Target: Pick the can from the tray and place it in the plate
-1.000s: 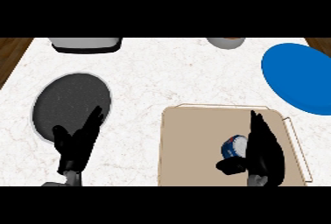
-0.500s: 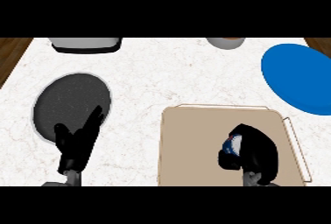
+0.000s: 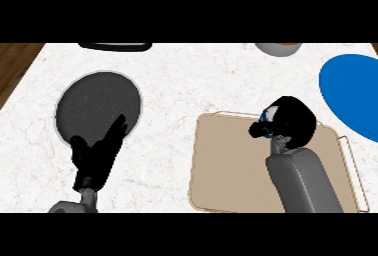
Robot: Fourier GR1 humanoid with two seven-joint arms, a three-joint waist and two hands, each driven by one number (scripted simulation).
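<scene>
Since a second ago my right hand (image 3: 291,120) has clamped the can (image 3: 263,118) and carried it toward the tray's (image 3: 229,170) twelve-o'clock edge; plate (image 3: 98,107) next.

The table (image 3: 192,80) is white with faint marbling. The tray (image 3: 229,165) is tan, one plate (image 3: 100,105) speckled dark grey, the other plate (image 3: 354,95) bright blue. Both hands (image 3: 100,155) (image 3: 291,122) are black, and the can (image 3: 263,117) shows blue.

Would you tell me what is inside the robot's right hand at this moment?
The right hand is curled round the can above the tray. Only a blue and white sliver of the can shows at the fingers' left edge; the rest is covered by the hand.
</scene>
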